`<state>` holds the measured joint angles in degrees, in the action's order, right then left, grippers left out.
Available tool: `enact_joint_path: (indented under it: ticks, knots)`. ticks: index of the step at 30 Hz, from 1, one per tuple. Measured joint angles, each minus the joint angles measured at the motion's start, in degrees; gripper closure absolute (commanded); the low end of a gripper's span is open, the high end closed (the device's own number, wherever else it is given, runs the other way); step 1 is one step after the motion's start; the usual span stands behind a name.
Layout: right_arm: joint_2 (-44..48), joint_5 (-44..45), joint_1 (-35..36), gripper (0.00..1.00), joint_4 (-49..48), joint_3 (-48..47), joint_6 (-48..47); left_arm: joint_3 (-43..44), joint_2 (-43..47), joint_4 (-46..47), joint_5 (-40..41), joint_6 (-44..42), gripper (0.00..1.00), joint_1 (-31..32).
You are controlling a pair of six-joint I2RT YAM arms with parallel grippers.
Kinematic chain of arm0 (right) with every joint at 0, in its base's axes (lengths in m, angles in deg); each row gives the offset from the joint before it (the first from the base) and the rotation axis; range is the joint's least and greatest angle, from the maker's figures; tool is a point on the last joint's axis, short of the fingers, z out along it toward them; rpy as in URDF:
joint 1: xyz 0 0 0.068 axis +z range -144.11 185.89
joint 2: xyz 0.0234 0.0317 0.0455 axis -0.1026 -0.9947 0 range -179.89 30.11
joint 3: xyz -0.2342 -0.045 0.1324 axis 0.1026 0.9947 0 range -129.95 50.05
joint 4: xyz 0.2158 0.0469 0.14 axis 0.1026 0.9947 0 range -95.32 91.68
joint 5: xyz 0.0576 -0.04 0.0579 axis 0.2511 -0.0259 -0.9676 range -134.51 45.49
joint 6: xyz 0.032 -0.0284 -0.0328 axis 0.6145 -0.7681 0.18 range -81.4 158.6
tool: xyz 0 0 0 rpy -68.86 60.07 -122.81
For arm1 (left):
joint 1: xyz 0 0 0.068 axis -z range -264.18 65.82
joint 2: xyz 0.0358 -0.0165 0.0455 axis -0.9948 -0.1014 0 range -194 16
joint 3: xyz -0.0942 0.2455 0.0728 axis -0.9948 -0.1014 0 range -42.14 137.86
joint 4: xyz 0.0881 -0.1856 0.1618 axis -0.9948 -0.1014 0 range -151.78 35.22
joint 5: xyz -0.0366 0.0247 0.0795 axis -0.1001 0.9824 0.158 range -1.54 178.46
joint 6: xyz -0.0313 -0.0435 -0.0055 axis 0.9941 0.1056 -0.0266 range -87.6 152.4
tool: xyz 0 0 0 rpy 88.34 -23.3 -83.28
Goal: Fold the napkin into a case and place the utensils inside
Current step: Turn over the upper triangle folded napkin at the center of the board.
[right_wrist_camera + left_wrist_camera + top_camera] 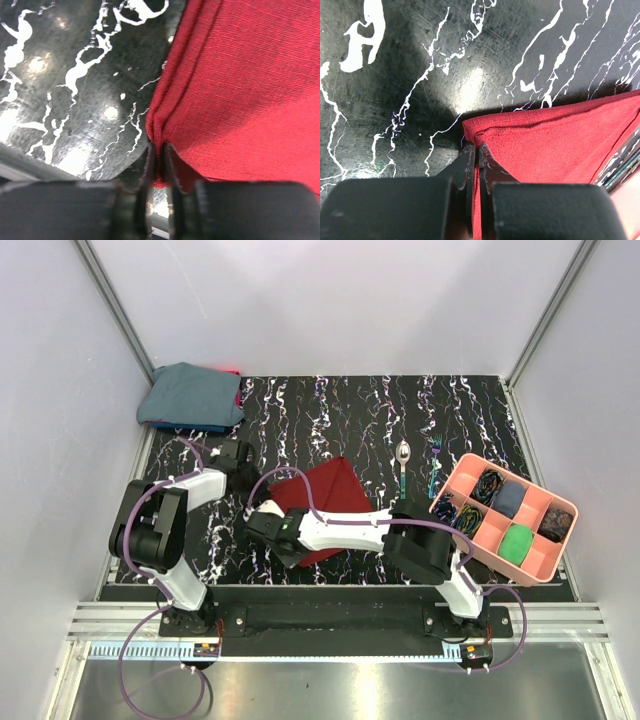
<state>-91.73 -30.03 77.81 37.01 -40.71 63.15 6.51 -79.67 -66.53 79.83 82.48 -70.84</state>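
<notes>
Matt woven cloth napkin [240,75], glossy scuffed marbled table [395,75], shiny metal spoon [402,454], smooth plastic tray [540,562]

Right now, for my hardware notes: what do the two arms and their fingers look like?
The left arm and right arm share white links, bulky black joints and looping purple cables. Their fingers are flat, narrow and black.

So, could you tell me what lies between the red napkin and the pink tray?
In the top view, the spoon and the teal-handled utensil lie there, side by side.
</notes>
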Motion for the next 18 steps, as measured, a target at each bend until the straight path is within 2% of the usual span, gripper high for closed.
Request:
enact_joint_path:
  ticks: [2, 10, 18]
  knots:
    - [-0.09, 1.16, 0.09, 1.0, 0.59, -0.33, 0.28, -0.33, 0.09, 0.57, -0.44, 0.17, 1.0, -0.17]
    - [-1.03, 1.27, 0.13, 1.0, 5.35, -4.76, -0.5, -2.25, 1.95, 0.52, -3.41, 0.76, 1.0, -3.21]
    - [-1.05, -5.01, 0.13, 1.0, 7.23, -15.85, -2.54, -2.16, 14.34, -8.92, -4.57, -1.38, 1.0, -11.63]
